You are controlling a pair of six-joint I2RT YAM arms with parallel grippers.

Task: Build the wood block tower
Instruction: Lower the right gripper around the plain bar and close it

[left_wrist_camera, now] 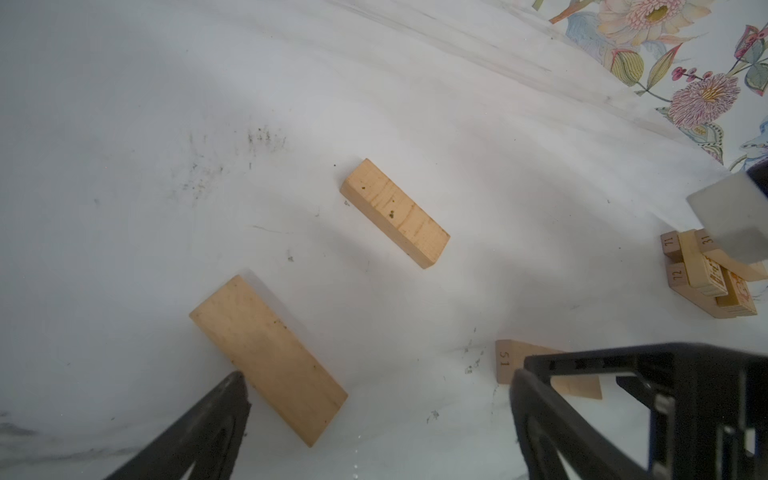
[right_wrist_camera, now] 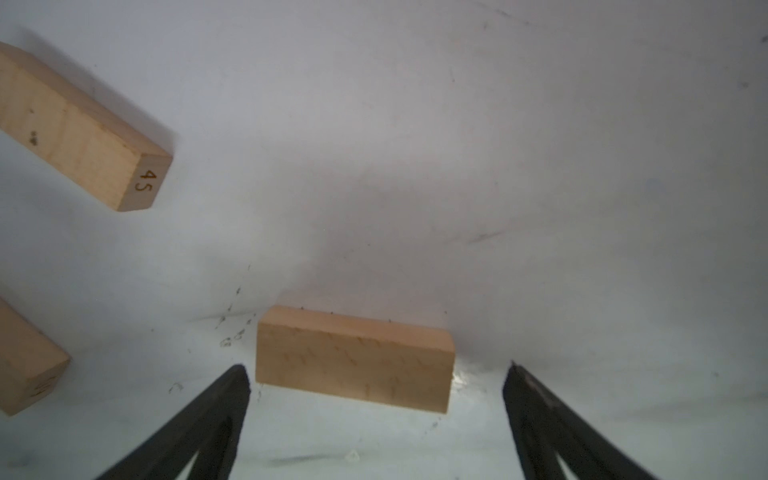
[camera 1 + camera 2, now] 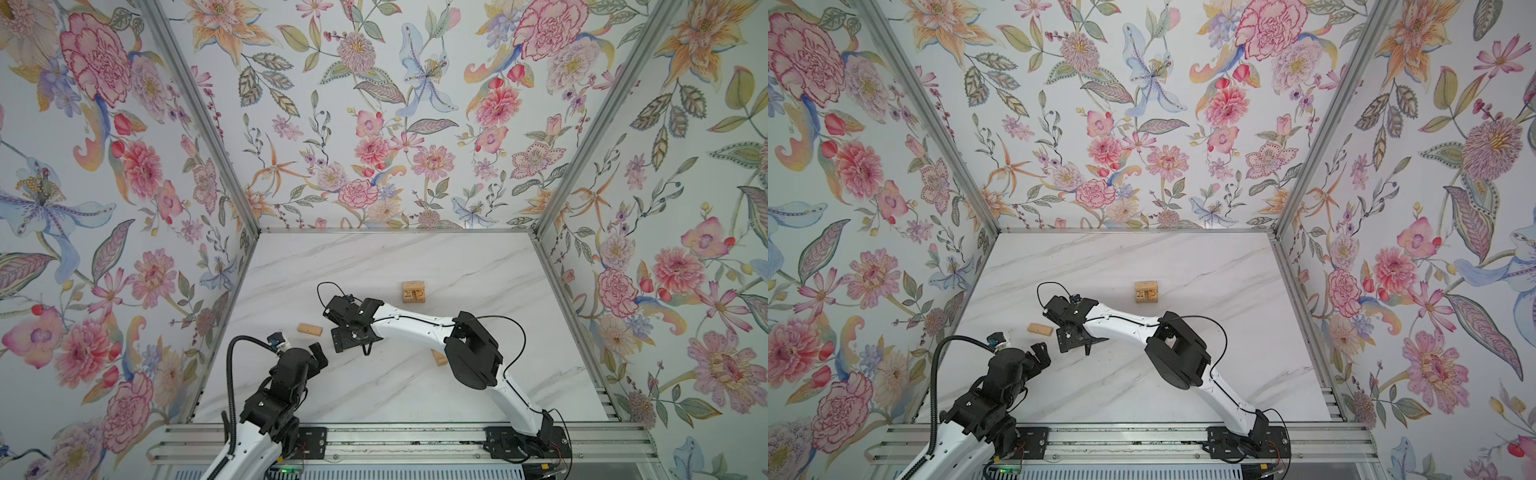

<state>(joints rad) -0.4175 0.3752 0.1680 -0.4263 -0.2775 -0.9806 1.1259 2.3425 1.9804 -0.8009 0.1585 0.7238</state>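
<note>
My right gripper (image 2: 376,370) stands wide apart over a flat block (image 2: 353,359). Its long axis runs crosswise, finger to finger, just ahead of the tips. My left gripper (image 1: 376,378) is wide too, one fingertip beside a second block (image 1: 270,357). A third block (image 3: 309,329) lies near, and a fourth block (image 3: 439,357) lies by my right elbow. The one tower (image 3: 413,292) stands well beyond.

Table (image 3: 374,257): open passage across the far half, 10 through 2 o'clock, broken only by the tower (image 3: 413,292) at 1 o'clock of centre. The right arm (image 3: 415,328) bars the centre from 5 toward 9 o'clock. A loose block (image 3: 309,329) lies at 9 o'clock. A second block (image 3: 438,358) sits half-hidden under the arm's elbow.
</note>
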